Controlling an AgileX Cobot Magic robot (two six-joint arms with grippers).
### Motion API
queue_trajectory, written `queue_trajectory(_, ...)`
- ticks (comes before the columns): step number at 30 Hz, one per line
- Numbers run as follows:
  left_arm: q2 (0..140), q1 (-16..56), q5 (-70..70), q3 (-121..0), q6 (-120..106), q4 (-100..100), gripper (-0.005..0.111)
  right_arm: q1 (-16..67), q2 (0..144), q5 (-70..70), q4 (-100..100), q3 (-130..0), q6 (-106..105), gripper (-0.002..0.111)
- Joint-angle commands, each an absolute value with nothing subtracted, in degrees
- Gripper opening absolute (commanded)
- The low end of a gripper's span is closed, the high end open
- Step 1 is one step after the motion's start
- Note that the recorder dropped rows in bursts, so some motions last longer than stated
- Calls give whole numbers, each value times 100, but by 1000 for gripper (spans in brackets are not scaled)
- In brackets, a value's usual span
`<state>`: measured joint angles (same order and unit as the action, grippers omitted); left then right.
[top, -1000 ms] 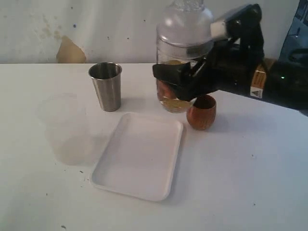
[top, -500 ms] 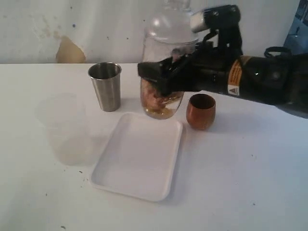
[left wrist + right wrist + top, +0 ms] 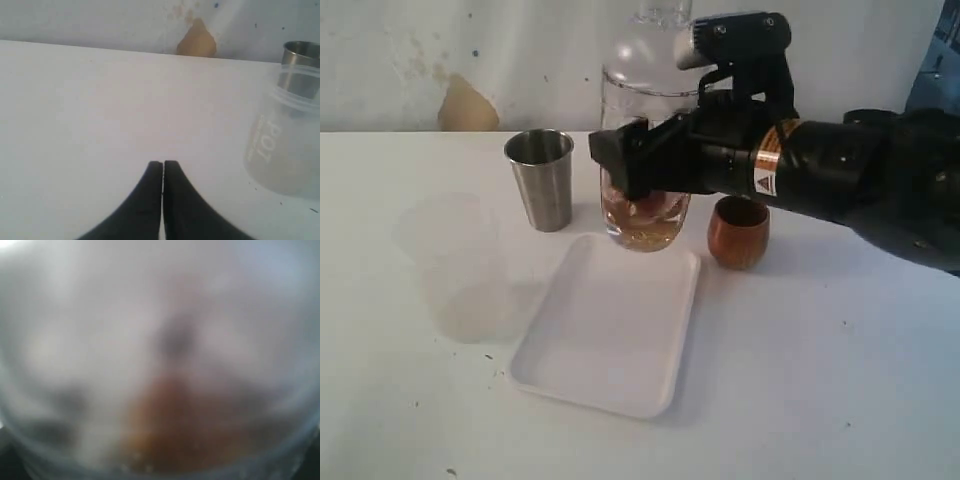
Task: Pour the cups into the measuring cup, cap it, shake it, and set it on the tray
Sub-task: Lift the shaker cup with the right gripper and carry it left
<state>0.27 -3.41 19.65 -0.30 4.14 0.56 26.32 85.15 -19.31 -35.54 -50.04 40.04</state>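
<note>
My right gripper (image 3: 632,165) is shut on the measuring cup (image 3: 642,222), a clear cylinder with a domed lid and brownish contents in its bottom. It holds the cup upright at the far edge of the white tray (image 3: 610,335). The cup's blurred wall (image 3: 165,390) fills the right wrist view. The steel tumbler (image 3: 542,180) stands left of the measuring cup and the wooden cup (image 3: 738,232) to its right. My left gripper (image 3: 163,164) is shut on nothing, low over bare table, and is hidden from the exterior view. The steel tumbler (image 3: 302,52) also shows beyond it.
A frosted translucent cup (image 3: 455,265) stands on the table left of the tray, and the same frosted cup (image 3: 285,140) is near my left gripper. The right arm's black body (image 3: 840,180) stretches over the table's back right. A wall closes off the far side.
My right gripper has carried the measuring cup to the left and lower, from just left of the wooden cup to the tray's far edge. The other cups have not moved.
</note>
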Motion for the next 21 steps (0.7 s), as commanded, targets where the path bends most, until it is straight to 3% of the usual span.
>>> queue_trajectory(1, 0, -357, 1937, 0, 407, 51, 1, 3068, 8390, -1829, -2789, -5143, 2572, 0)
queue_trajectory(4, 0, -357, 1937, 0, 407, 51, 1, 2806, 8544, -1384, -423, -5262, 1938, 0)
queue_trajectory(8, 0, -357, 1937, 0, 407, 51, 1, 3592, 8219, -1707, -2439, -5139, 1703, 0)
queue_trajectory(11, 0, -329, 1920, 0, 407, 51, 1, 3119, 8419, -1698, 222, -5280, 1260, 0)
queue_trajectory(12, 0, -329, 1920, 0, 407, 51, 1, 3063, 8419, -1650, 401, -5280, 1538, 0)
queue_trajectory(16, 0, -332, 1930, 0, 407, 51, 1, 3717, 8169, -1581, -2095, -5269, 1516, 0)
queue_trajectory(19, 0, -332, 1930, 0, 407, 51, 1, 3232, 8361, -1559, 98, -5390, 1279, 0)
queue_trajectory(21, 0, -332, 1930, 0, 407, 51, 1, 3229, 8337, -1396, 194, -5390, 1700, 0)
